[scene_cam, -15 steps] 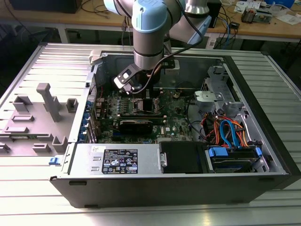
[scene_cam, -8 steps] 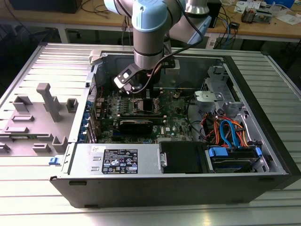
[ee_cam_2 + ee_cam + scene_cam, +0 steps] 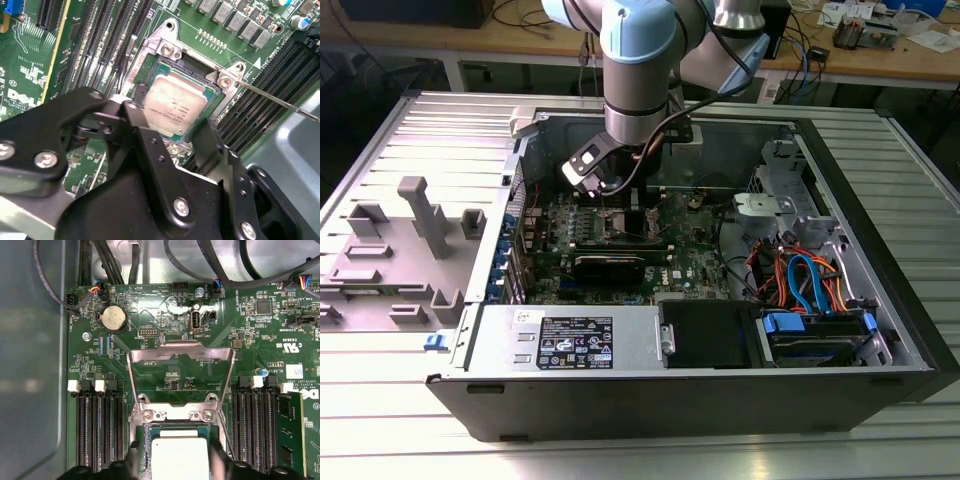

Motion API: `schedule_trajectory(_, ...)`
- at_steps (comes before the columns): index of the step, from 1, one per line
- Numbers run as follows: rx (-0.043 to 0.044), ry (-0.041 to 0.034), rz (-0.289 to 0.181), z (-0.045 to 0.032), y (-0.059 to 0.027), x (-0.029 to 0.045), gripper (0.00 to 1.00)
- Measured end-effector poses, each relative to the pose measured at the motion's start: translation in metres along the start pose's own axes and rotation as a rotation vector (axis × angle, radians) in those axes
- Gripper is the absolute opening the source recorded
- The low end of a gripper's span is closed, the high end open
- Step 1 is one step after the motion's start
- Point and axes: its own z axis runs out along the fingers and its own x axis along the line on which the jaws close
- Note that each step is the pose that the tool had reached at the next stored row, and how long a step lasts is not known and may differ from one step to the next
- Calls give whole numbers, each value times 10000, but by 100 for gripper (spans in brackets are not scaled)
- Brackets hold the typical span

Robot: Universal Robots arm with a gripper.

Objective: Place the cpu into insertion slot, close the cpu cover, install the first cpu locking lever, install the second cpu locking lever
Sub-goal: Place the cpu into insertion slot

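Observation:
The cpu point(image 3: 175, 105), a silvery square chip, lies flat in the insertion slot point(image 3: 165, 47), level with its silver rim. In the first wrist view the cpu point(image 3: 179, 460) sits below the slot's screwed metal bar point(image 3: 175, 416). My gripper point(image 3: 170, 125) straddles the chip, its black fingers point(image 3: 150, 145) on either side, with a thin gap showing on one side. The cpu cover point(image 3: 210, 351) stands flipped up and open behind the slot. A thin locking lever point(image 3: 280, 102) sticks out unlatched from the slot's corner. In the exterior view my gripper point(image 3: 620, 200) reaches down inside the computer case.
Black memory slots point(image 3: 97, 430) flank the socket on both sides. Cables point(image 3: 100, 260) hang along the board's far edge. In the exterior view, the case wall point(image 3: 880, 250), drive bay with orange and blue cables point(image 3: 800, 280) and power supply point(image 3: 580, 340) hem the board in.

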Motion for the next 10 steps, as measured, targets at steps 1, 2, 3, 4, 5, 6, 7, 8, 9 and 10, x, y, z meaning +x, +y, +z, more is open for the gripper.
schedule_trajectory(1,1,0,0,0,0,0,59)
schedule_trajectory(2,1,0,0,0,0,0,59)
schedule_trajectory(3,1,-2,0,0,0,0,59)
schedule_trajectory(4,2,-2,0,-1,0,0,59)
schedule_trajectory(5,2,-2,0,-1,0,0,58)
schedule_trajectory(6,2,-1,0,-1,0,0,58)
schedule_trajectory(7,2,0,1,0,0,0,58)
schedule_trajectory(8,2,1,1,0,1,0,55)
schedule_trajectory(9,1,1,1,0,1,0,55)
schedule_trajectory(10,1,1,0,0,1,0,55)
